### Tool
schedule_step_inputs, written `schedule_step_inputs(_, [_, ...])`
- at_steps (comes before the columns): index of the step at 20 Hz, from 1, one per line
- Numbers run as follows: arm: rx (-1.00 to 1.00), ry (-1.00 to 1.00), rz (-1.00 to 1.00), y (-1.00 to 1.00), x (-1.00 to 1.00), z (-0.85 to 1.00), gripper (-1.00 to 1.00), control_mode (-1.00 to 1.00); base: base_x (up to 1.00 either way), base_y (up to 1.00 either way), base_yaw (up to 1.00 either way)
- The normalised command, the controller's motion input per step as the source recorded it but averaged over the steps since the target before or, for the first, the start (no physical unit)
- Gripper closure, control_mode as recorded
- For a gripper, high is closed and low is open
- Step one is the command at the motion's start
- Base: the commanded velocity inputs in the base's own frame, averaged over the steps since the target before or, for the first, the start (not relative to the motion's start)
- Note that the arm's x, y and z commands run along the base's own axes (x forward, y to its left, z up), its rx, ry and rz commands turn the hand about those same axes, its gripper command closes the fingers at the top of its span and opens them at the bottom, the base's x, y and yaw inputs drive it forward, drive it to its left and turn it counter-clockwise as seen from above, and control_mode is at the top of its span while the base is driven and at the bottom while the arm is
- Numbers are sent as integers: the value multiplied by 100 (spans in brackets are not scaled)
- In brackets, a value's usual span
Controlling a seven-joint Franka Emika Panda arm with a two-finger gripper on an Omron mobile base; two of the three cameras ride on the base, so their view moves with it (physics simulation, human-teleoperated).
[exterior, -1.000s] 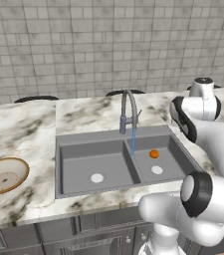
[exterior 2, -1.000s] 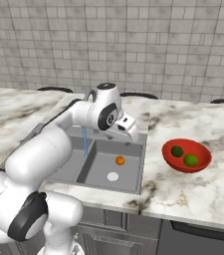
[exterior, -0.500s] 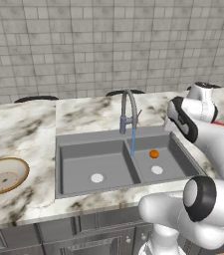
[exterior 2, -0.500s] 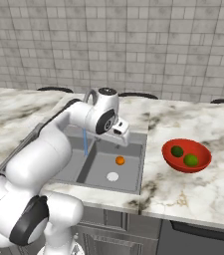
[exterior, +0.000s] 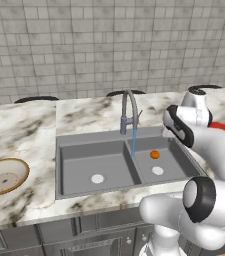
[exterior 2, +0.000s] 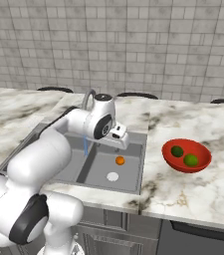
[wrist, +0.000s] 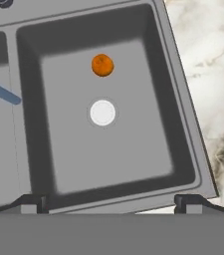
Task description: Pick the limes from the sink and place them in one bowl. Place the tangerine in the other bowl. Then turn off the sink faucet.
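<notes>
Marble counter; tangerine in sink; limes in red bowl

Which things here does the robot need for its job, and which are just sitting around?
Needed:
small round orange tangerine in the grey metal double sink
two green limes in the glossy red bowl
tan-rimmed cream bowl
tall grey gooseneck faucet, water running
open gripper

Just there:
marble counter
grey tiled wall
</notes>
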Motion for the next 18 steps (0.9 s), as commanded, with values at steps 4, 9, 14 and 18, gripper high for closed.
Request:
schedule_step_inputs(4, [-9,0,0,20,11,-20,-100,-100,0,0,0])
schedule_step_inputs(9, [-4,0,0,25,4,-18,-100,-100,0,0,0])
schedule_step_inputs(14, [0,-1,0,11,3,-26,-100,-100,0,0,0])
schedule_step_inputs(18, [0,0,0,0,6,-8,-100,-100,0,0,0])
